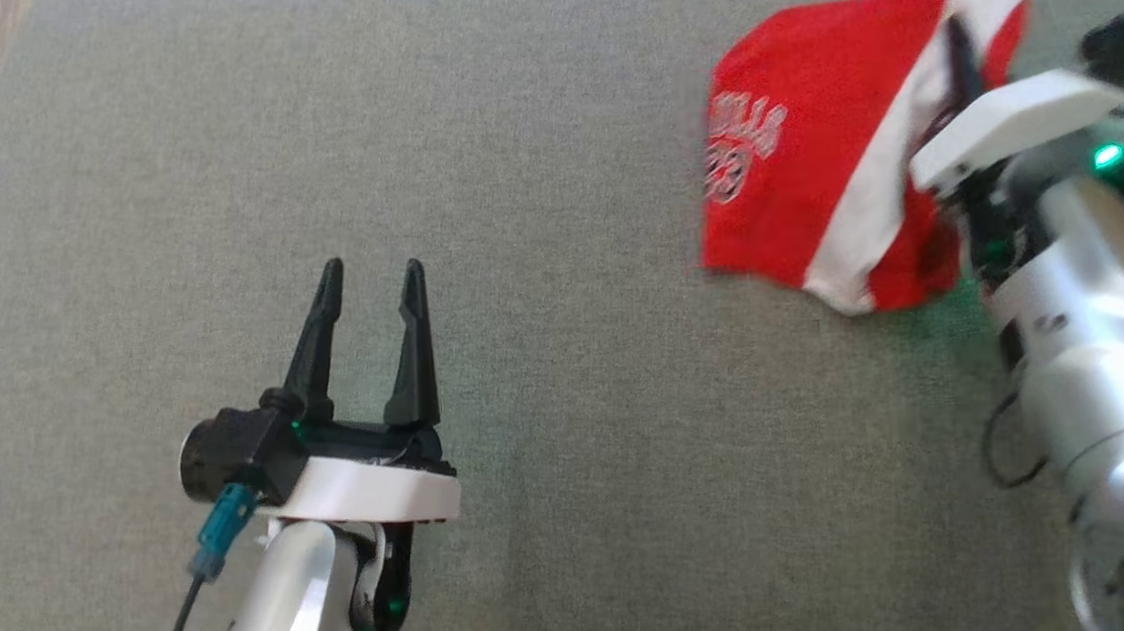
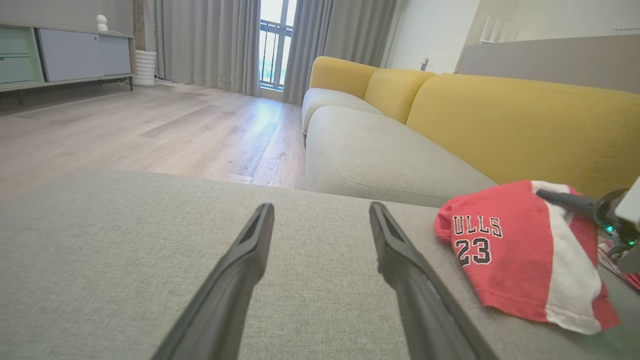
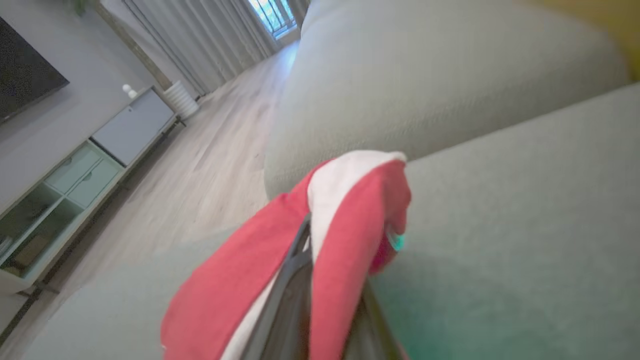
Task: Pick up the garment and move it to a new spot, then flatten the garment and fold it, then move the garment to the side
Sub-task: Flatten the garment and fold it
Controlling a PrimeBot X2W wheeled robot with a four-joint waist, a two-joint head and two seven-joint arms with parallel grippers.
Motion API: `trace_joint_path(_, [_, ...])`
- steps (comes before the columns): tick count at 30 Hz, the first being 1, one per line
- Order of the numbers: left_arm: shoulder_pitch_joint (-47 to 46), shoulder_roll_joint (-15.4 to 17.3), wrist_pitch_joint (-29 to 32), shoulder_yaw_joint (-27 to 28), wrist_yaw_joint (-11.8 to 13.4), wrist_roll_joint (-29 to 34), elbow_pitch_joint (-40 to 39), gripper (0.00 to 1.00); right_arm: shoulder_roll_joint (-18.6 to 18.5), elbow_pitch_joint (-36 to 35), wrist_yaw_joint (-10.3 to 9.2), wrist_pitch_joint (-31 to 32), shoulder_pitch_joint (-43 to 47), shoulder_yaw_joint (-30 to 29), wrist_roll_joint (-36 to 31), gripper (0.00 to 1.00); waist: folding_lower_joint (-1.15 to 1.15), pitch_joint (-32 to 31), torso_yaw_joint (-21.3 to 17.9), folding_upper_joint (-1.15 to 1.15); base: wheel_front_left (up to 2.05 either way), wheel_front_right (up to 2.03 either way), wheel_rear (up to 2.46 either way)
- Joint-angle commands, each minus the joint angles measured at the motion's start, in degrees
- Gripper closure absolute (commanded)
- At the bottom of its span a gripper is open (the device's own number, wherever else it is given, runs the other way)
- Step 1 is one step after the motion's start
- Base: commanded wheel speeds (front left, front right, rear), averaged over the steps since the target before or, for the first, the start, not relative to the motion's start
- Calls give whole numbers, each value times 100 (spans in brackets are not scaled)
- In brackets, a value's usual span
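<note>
Left gripper [image 1: 373,267] is nearest, low left in the head view, over the bare grey seat cushion [image 1: 569,405]. Jaws wide apart, nothing between them, pointing away from the robot. In the left wrist view the same gripper [image 2: 321,206] has only grey fabric between its two fingers.

Further out and to the right is the garment [image 1: 809,146], red with a broad white stripe. The chest print reads "ULLS 23" in the left wrist view [image 2: 505,260]. It is at the right part of the same cushion, well apart from the left gripper.

Right gripper [image 1: 959,48] is at the garment's right edge, jaws closed on the cloth near the white stripe. In the right wrist view the red and white fabric [image 3: 350,225] drapes over and around the dark fingers [image 3: 295,250]. The pinched edge is raised and the rest hangs down to the left. Can't tell if the lower hem touches the cushion. Head and right wrist views are a bit blurred here.

Beyond the cushion:
- a sofa [image 2: 390,160] with grey seats and yellow backrests
- wood floor [image 2: 150,130]
- grey curtains [image 2: 210,45] by a window
- a low cabinet [image 2: 65,55] on the far left wall
</note>
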Motion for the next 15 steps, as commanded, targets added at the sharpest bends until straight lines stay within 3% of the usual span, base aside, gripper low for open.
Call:
trace_joint_path(1, [-99,23,-53,252,-5,66,-138,0,-124,-118,-4,-231,-394,-4,-191,100,0,-106,-21,0,0,0,0])
trace_joint_path(4, [-14,16,-53,309,-19,51,-133,0,-492,-57,-4,-574,-828,-175,-666,100,0,-318,-22,0,0,0,0])
trace_joint_path(8, [74,11,-53,352,-35,23,-148,0,-775,-257,-4,-741,-1261,51,-1296,100,0,-530,18,0,0,0,0])
trace_joint_path(11, [153,9,-53,386,-36,3,-165,0,-780,-517,-4,-794,-1460,529,-1722,100,0,-663,50,0,0,0,0])
trace_joint_path(15, [280,8,-53,426,-41,-14,-183,0,-533,-742,-4,-740,-1333,1587,-2008,100,0,-790,70,0,0,0,0])
